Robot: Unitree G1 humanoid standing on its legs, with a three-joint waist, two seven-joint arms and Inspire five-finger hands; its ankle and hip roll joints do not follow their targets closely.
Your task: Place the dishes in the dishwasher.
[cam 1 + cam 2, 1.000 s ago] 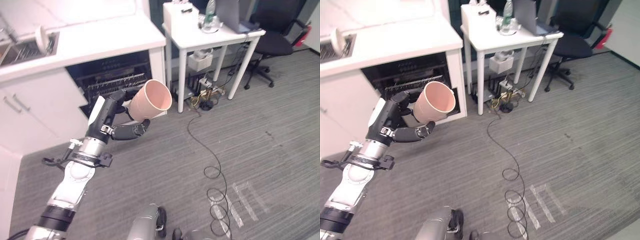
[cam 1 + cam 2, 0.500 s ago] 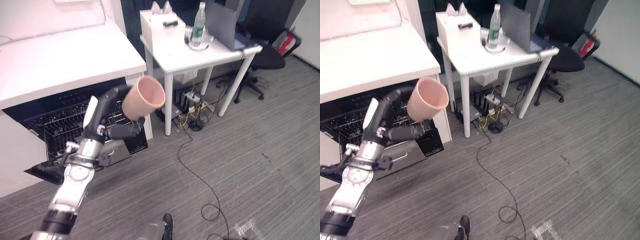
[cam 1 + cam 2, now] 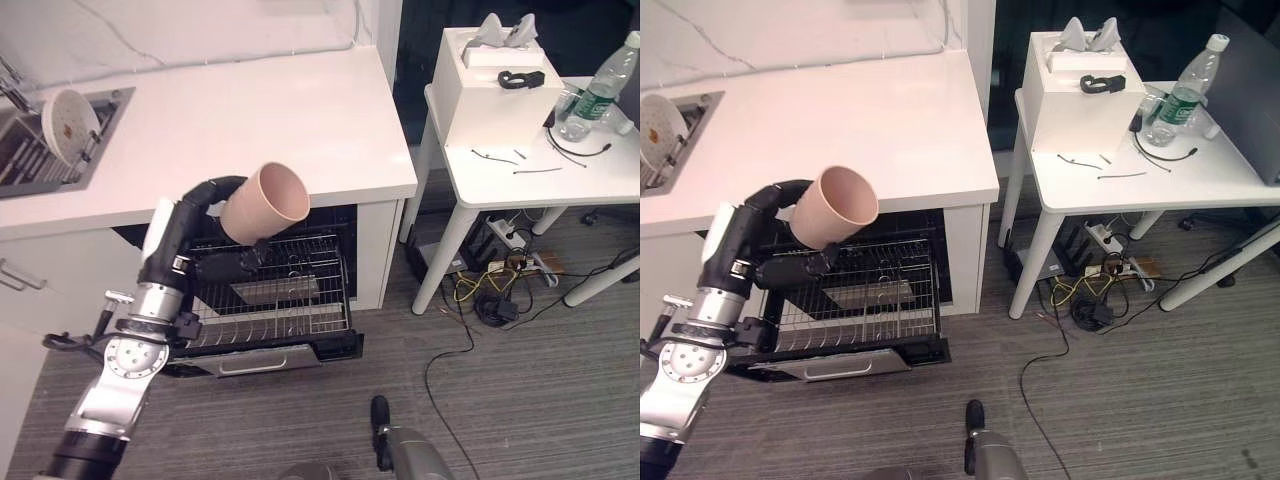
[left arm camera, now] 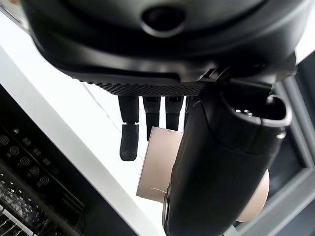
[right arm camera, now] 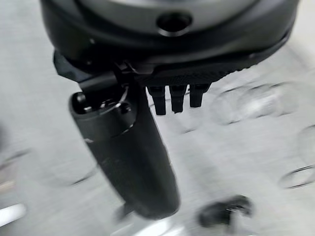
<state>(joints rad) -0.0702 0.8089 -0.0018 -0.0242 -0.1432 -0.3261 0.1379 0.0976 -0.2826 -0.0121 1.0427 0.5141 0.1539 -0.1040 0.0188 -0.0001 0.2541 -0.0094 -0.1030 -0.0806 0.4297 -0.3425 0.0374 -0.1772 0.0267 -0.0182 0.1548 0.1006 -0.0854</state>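
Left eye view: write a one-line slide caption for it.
Left hand holds a pink cup above the open dishwasher's pulled-out rack.

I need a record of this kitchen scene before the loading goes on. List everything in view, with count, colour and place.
Cup: one, pale pink, held tilted in the left hand above the dishwasher rack.
Dishwasher rack: one, silver wire, pulled out under the counter.
Counter: one, white, above the dishwasher.
Plate: one, white, upright in the sink at the counter's left end.
Side table: one, white, right of the counter.
Box: one, white, on the side table.
Bottle: one, clear with green label, on the side table.
Cables: several, mixed colours, on the floor under the side table.
Left hand: dark, curled round the cup.
Right hand: dark, fingers open, holding nothing.
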